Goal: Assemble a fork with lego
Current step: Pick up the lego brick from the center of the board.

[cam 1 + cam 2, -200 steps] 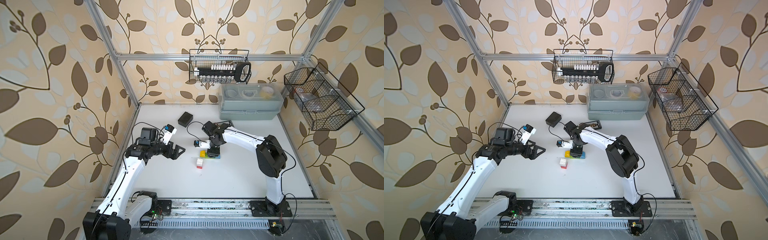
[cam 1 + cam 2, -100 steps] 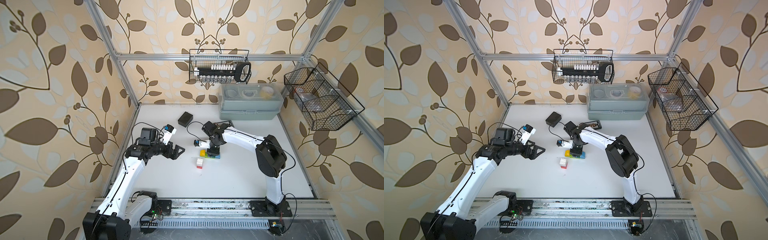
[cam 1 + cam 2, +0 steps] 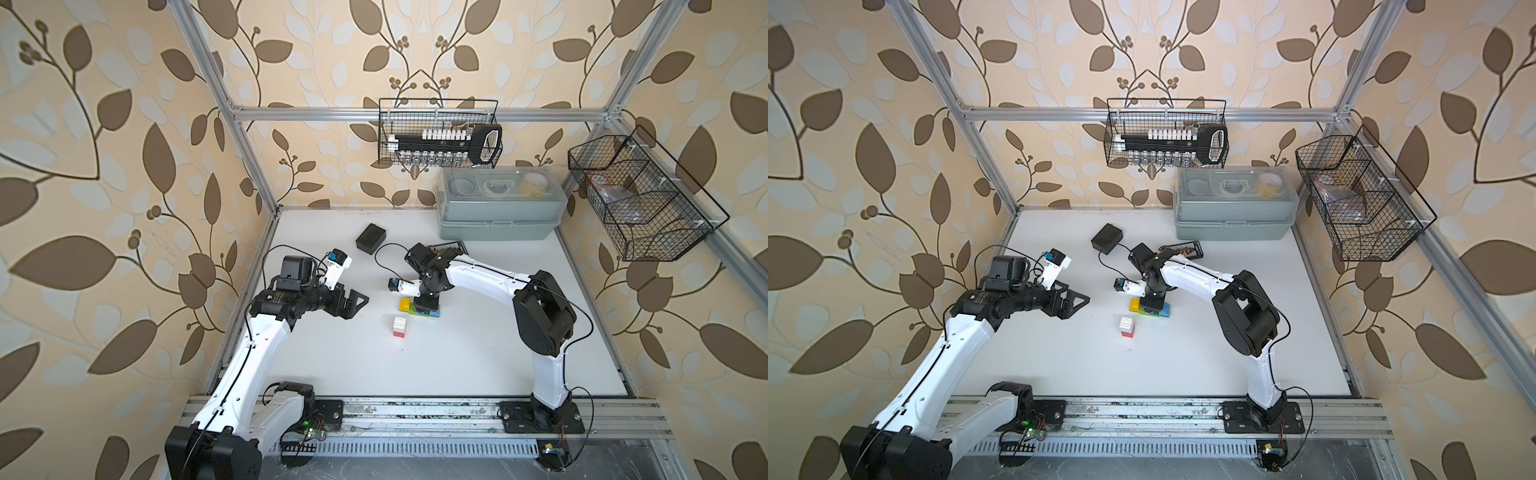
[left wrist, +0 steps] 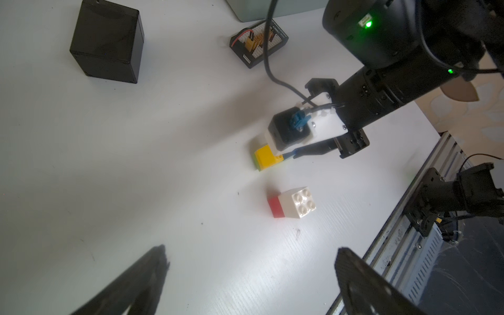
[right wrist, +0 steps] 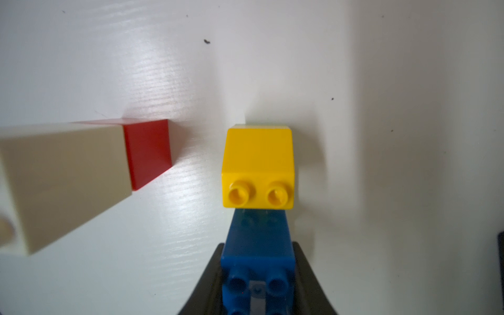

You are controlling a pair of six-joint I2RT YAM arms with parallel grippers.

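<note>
The fork's head lies mid-table: a yellow brick [image 3: 404, 304], a blue brick [image 5: 257, 245] and a light-blue brick [image 3: 434, 314] side by side on a lime green bar [image 3: 411, 311]. My right gripper [image 3: 426, 306] reaches down from above and is shut on the blue brick, its fingers [image 5: 210, 275] pressed against both sides. In the right wrist view the yellow brick [image 5: 257, 155] sits just beyond the blue one. The stem, a white brick on a red brick [image 3: 400, 326], stands apart, just in front. My left gripper [image 3: 358, 300] hovers open to the left, holding nothing.
A black box [image 3: 371, 238] and a small black tray of brown bits [image 4: 259, 43] sit behind the bricks. A grey lidded bin [image 3: 500, 208] stands at the back right. Wire baskets [image 3: 438, 133] hang on the back and right walls.
The right gripper's jaws have closed onto the blue brick. The left arm and the white-and-red stem have stayed where they were.
</note>
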